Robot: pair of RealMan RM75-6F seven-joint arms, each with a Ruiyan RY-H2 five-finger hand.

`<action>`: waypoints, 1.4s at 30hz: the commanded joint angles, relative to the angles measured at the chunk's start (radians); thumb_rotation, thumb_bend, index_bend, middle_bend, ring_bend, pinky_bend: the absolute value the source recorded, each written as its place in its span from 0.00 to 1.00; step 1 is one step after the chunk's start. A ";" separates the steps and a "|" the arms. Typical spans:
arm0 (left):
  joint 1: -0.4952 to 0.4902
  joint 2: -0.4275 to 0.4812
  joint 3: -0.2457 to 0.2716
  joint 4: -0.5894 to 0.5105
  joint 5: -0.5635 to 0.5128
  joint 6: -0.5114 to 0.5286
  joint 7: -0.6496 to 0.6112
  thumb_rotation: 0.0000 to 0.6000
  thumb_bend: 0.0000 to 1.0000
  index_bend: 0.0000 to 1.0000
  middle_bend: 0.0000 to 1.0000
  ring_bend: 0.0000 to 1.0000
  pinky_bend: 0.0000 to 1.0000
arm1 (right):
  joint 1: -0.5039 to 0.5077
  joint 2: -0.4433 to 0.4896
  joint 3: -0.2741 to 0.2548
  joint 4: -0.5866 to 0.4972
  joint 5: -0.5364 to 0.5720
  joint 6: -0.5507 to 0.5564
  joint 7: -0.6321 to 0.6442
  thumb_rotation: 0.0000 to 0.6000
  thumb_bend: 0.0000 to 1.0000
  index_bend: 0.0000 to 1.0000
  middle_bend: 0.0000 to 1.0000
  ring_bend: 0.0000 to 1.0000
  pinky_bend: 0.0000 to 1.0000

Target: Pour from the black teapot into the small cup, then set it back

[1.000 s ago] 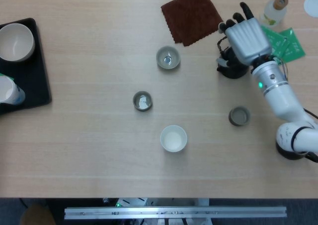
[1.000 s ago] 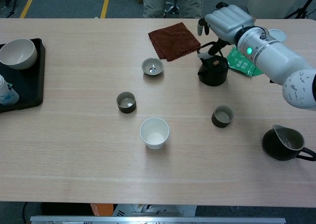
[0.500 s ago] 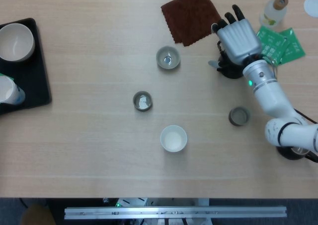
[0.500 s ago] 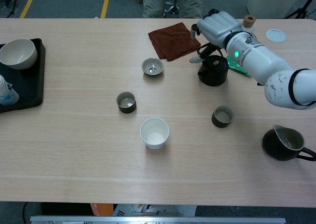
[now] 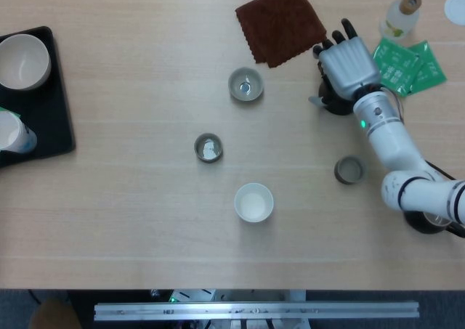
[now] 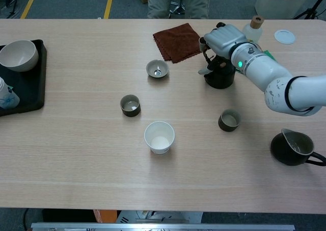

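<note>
One hand (image 6: 222, 37) in view, the right, draped over the teapot (image 6: 220, 76) at upper right, grip unclear; left unseen | nothing poured yet; lift, pour, return all remain | cloth (image 5: 280, 22) just beside, packets (image 5: 407, 65) right; cup (image 6: 229, 120) below, open table between

No text, label or number can be read on anything in either view.

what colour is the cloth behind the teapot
Dark reddish brown cloth, plain with no pattern; clearest in the head view.
</note>
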 commanded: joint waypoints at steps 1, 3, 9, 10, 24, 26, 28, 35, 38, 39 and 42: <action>0.000 -0.001 -0.001 0.002 0.001 0.001 -0.002 1.00 0.29 0.23 0.24 0.18 0.10 | -0.005 0.007 -0.003 -0.007 0.003 0.001 0.004 0.56 0.12 0.29 0.36 0.22 0.00; 0.000 -0.002 -0.001 0.004 0.003 0.003 -0.004 1.00 0.29 0.23 0.24 0.18 0.10 | -0.009 0.012 -0.001 -0.014 -0.002 0.005 0.016 0.56 0.12 0.29 0.38 0.25 0.00; 0.001 -0.002 -0.002 0.009 0.004 0.005 -0.009 1.00 0.29 0.23 0.24 0.18 0.10 | -0.023 0.053 0.001 -0.073 -0.029 0.027 0.044 0.56 0.12 0.29 0.45 0.32 0.00; 0.001 -0.003 -0.001 0.010 0.004 0.005 -0.010 1.00 0.29 0.23 0.24 0.18 0.10 | -0.027 0.064 0.001 -0.089 -0.030 0.030 0.049 0.56 0.12 0.30 0.45 0.33 0.00; -0.001 -0.008 -0.001 0.016 0.008 0.003 -0.010 1.00 0.29 0.23 0.24 0.18 0.10 | -0.068 0.183 -0.046 -0.258 -0.057 0.066 0.051 0.57 0.12 0.31 0.48 0.36 0.00; -0.002 -0.009 0.000 0.016 0.008 0.001 -0.008 1.00 0.29 0.23 0.24 0.18 0.10 | -0.069 0.189 -0.055 -0.264 -0.057 0.068 0.044 0.57 0.12 0.32 0.48 0.36 0.00; -0.002 -0.008 0.000 0.015 0.008 0.001 -0.007 1.00 0.29 0.23 0.24 0.18 0.10 | -0.070 0.193 -0.063 -0.267 -0.053 0.066 0.037 0.57 0.12 0.34 0.49 0.36 0.00; -0.001 -0.008 -0.001 0.013 0.006 0.000 -0.003 1.00 0.29 0.23 0.24 0.18 0.10 | -0.068 0.198 -0.078 -0.276 -0.046 0.058 0.030 0.58 0.12 0.40 0.51 0.40 0.00; -0.001 -0.008 -0.001 0.011 0.005 0.001 -0.002 1.00 0.29 0.23 0.24 0.18 0.10 | -0.067 0.197 -0.081 -0.278 -0.042 0.057 0.030 0.58 0.12 0.43 0.53 0.42 0.00; -0.001 -0.008 -0.001 0.011 0.005 0.000 -0.002 1.00 0.29 0.23 0.24 0.18 0.10 | -0.066 0.198 -0.082 -0.278 -0.042 0.057 0.028 0.58 0.12 0.44 0.53 0.43 0.00; -0.002 -0.008 -0.001 0.011 0.003 -0.002 0.000 1.00 0.29 0.23 0.24 0.18 0.10 | -0.064 0.198 -0.086 -0.278 -0.034 0.055 0.023 0.59 0.12 0.46 0.55 0.45 0.00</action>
